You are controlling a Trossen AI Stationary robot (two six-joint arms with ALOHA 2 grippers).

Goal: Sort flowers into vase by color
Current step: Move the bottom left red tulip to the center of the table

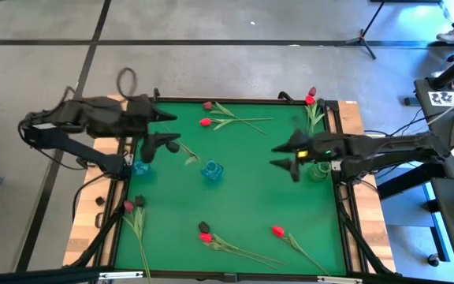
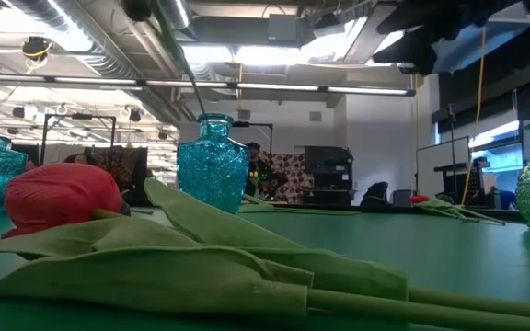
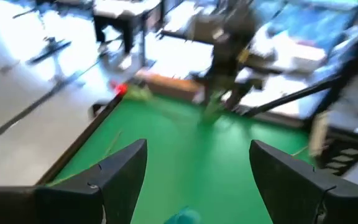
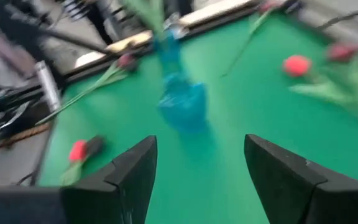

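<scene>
**Both end effectors empty above the green counter, tulips still to sort**

We saw the left end effector held above the left side of the counter, its fingers spread wide with nothing between them. A dark-headed tulip stood just beside it, in the middle blue vase. The right end effector hung over the right side, also parted and empty, close to the green vase. A second blue vase stood near the left edge.

Most flowers were still lying flat: a red tulip and a dark one near the far edge, a pair and a single red near the front, one at the left edge, and some at the far right corner.

We judged the step in hand to be a fresh pick. To do it well, we would take the stem a little below the head, fingers square across it, and lift it clear of its neighbour. We would then stand it upright before lowering it into the narrow neck of the vase.

The counter was covered in smooth green felt with a dark frame and wooden margins. Beyond it lay grey floor marked with tape, desks, stands and cables, under bright ceiling lights.
</scene>
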